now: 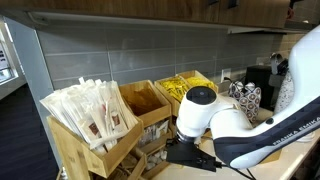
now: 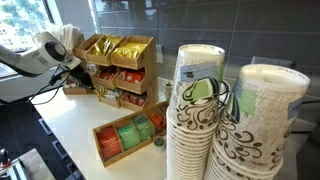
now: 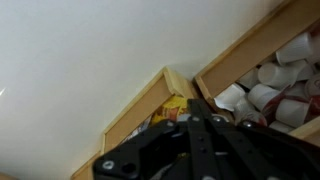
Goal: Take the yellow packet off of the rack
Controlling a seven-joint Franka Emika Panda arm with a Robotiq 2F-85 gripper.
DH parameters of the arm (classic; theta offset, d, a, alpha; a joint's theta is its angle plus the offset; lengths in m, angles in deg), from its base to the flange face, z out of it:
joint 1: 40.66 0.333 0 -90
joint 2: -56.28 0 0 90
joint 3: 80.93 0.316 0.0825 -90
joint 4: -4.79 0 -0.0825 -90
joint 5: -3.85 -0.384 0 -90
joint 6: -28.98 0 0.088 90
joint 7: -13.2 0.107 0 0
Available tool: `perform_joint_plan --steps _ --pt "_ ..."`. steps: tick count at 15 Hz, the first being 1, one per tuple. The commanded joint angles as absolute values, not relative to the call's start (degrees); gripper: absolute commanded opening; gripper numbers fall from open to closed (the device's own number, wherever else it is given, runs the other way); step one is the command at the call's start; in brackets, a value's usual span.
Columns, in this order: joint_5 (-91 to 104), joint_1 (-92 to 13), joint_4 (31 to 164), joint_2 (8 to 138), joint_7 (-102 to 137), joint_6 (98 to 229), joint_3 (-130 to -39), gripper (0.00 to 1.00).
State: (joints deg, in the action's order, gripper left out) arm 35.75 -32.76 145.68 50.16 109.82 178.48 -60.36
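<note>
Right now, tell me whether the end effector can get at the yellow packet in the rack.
Probably yes. The end effector hangs at the rack's open front, and in the wrist view a yellow packet lies just ahead in a bin, with nothing between them that I can see.

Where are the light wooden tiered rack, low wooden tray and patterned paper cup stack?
rack (image 2: 151, 58): in an exterior view, side wall.
tray (image 2: 99, 148): in an exterior view, left wall.
cups (image 2: 195, 110): in an exterior view, stack's middle.
</note>
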Motion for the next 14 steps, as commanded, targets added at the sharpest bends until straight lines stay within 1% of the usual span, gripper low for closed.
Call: perform_joint_plan --steps 1,6,10,14 --pt "31.8 -30.7 146.0 46.9 106.3 175.7 -61.5 0.0" --pt "21.9 -28.7 145.6 42.7 96.1 169.3 -61.6 0.0" --pt "17.1 -27.6 144.2 39.5 87.7 159.9 -61.5 0.0" --pt "14.2 -27.0 142.8 37.2 77.3 147.8 -61.7 0.0"
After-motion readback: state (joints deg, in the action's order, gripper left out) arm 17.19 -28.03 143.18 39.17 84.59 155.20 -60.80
